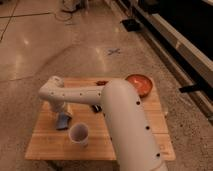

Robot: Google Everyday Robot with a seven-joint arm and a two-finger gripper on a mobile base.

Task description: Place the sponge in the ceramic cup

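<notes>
Gripper [61, 112] over table [47, 148] | jaws closing on sponge [62, 121] | ceramic cup [79, 134] near; orange bowl [139, 84] apart

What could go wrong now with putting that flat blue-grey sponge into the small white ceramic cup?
The flat blue-grey sponge looks about as wide as the mouth of the small white ceramic cup, so it may catch on the rim rather than drop in. The gripper sits over the sponge, close beside the cup; a sideways move could tip the cup. The cup stands near the front edge of the wooden table, so a knock might push it off.
</notes>
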